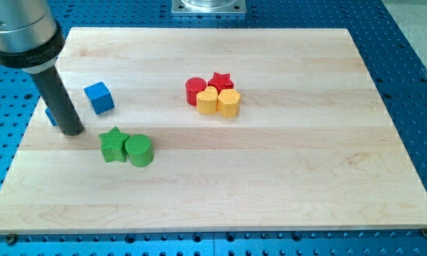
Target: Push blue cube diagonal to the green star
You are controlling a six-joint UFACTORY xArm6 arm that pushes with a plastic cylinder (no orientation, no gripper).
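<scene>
- Pale wooden bench (270,199) lying on a blue perforated surface (413,85), with a metal mount (209,6) at the view's top edge.
- Dark rod (59,96) coming down from the view's top left, capped by a wide grey and black collar (21,32).
- My tip (72,131) resting on the bench at the view's left; plain rod as tool, with nothing to open, close or hold.
- Blue cube (99,97) just to the view's right of the rod and above my tip, apart from it, with bare wood between.
- Second blue block (50,116) mostly hidden behind the rod at the bench's left edge; shape not clear.
- Green star (114,144) just below and to the view's right of my tip, near but not touching.
- Green cylinder (139,151) touching the star on its right side.
- Blue cube above and slightly left of the green star, clearly apart from it.
- Tight cluster near the bench's centre, well apart from my tip: red cylinder (195,90), red star (220,80), yellow heart-like block (207,101), yellow hexagonal block (229,103).
</scene>
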